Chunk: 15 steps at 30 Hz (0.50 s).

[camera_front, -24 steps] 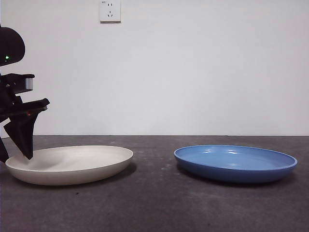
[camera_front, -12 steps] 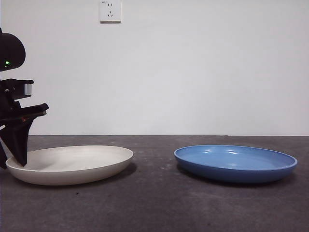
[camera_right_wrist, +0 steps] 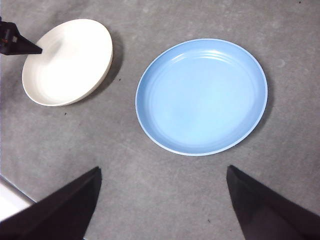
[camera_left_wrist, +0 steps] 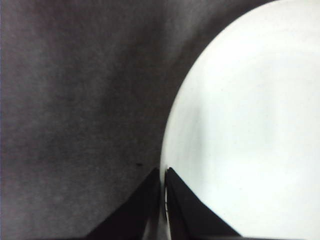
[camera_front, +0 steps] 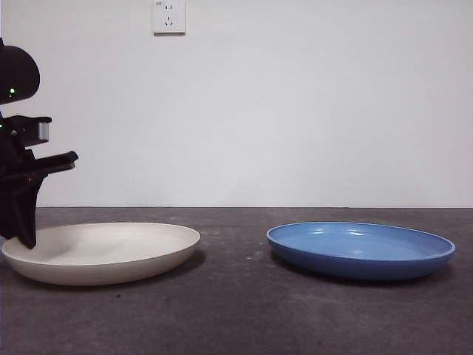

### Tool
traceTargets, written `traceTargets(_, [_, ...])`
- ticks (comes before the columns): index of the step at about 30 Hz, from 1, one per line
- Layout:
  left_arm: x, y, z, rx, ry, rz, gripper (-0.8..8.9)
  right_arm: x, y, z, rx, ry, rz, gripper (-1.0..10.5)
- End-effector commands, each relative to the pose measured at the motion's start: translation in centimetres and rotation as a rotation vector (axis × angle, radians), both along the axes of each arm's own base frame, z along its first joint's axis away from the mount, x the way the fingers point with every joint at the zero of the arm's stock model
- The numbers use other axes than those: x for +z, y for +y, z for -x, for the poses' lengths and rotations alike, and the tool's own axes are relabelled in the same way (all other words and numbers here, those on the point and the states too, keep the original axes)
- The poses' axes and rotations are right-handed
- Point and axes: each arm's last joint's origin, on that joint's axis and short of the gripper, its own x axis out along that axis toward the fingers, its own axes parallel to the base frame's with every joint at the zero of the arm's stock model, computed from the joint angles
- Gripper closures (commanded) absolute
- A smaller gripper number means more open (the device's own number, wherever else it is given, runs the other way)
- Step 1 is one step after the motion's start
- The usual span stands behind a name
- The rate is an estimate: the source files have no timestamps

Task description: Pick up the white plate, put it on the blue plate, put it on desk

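My left gripper (camera_left_wrist: 162, 172) pinches the rim of the round matte cream white plate (camera_front: 103, 251).
Glossy round blue plate (camera_front: 361, 248) sits apart on the mottled dark desk (camera_front: 236, 318); my right gripper (camera_right_wrist: 162, 172) hangs above, spread.

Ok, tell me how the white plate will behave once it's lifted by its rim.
The white plate looks rigid, so it probably won't flex. The left gripper has its jaws shut on one edge only, so the wide far side will likely sag or tilt. Its matte finish may grip better than the glossy blue plate would.
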Motion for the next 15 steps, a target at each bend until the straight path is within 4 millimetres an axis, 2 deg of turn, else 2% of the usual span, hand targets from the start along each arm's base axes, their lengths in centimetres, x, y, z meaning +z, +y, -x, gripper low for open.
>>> traceTargets(1, [2.4, 0.0, -0.3, 0.024, -0.079, 0.023, 8.04, 0.5, 0.1, -0.1, -0.002, -0.014, -0.01, 5.4])
traceTargets(5, [5.5, -0.3, -0.1, 0.016, -0.155, 0.126, 8.04, 0.5, 0.1, -0.1, -0.004, -0.012, -0.012, 5.4])
traceTargets(8, [7.6, -1.3, 0.3, 0.006, -0.197, 0.208, 8.04, 0.5, 0.1, -0.1, -0.011, -0.007, -0.018, 5.4])
traceTargets(15, [10.5, -5.7, 0.7, -0.101, -0.265, 0.275, 8.04, 0.9, 0.0, 0.1, -0.044, -0.017, -0.036, 5.4])
